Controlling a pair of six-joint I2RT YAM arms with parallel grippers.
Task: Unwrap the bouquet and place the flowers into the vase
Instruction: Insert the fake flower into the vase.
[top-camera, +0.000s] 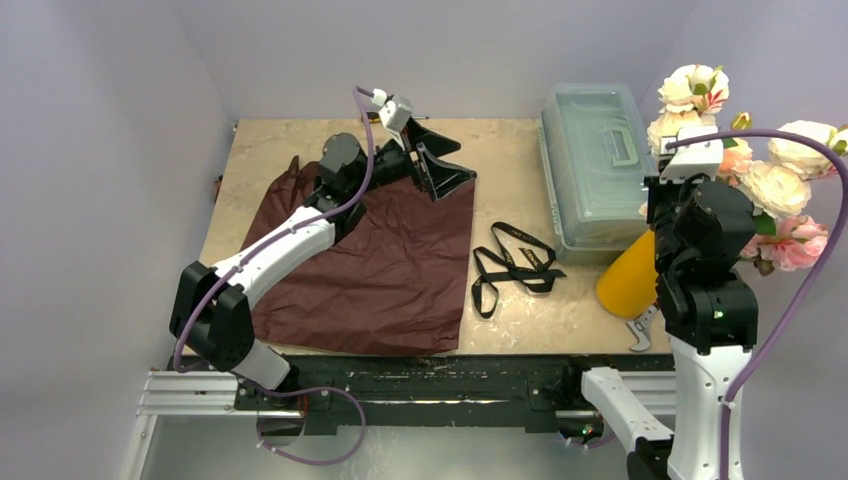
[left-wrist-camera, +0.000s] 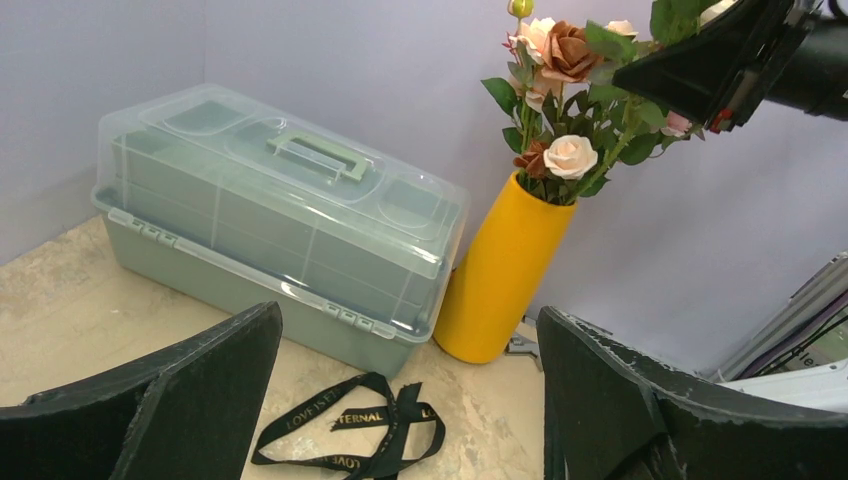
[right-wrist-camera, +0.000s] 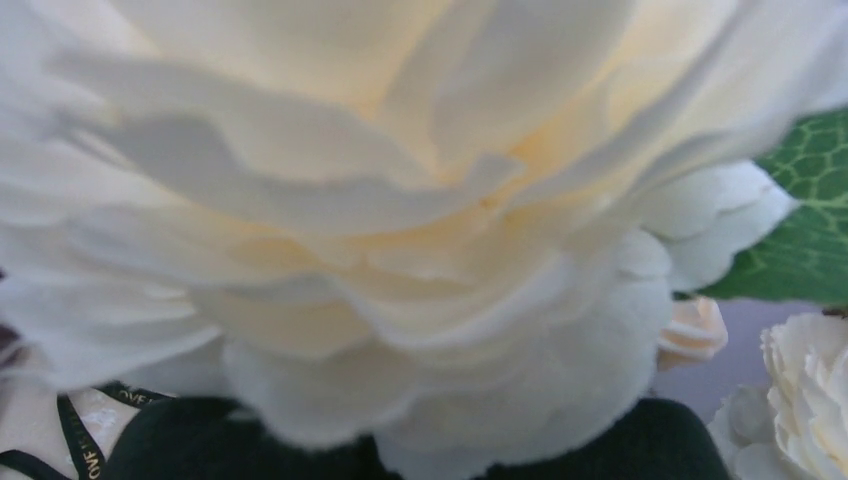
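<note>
– Maroon paper (top-camera: 380, 270) is lying spread out flat right under the left gripper (top-camera: 443, 162), which is hanging over the sheet's far corner with its jaws gaping wide and nothing between them. Anyone else seeing that?

– Yep, totally released. Just ahead of its fingers (left-wrist-camera: 200, 400) the black ribbon (left-wrist-camera: 370, 415) is lying loose on the table (left-wrist-camera: 50, 300), gold lettering facing up.

– And past the ribbon?

– Straight ahead of that hand a clear plastic box (left-wrist-camera: 280, 220) is sitting with its lid on, handle on top. Off to the hand's right, the vase (left-wrist-camera: 500, 270) is standing upright at the end of the box. It's touching or just about, I can't tell which.

– So where are the flowers (left-wrist-camera: 570, 155) sitting?

– They're in the vase, stems going down into the mouth, blooms and leaves fanning out above it.

– What's the other arm doing?

– The right gripper (left-wrist-camera: 650, 68) is poking into the top of the bunch from further right, up high, tip in among the leaves. It's clenched tight, but I can't tell whether it's actually pinching a stem. Its own camera is just getting a face full of one blurry cream rose (right-wrist-camera: 400, 200).
</note>
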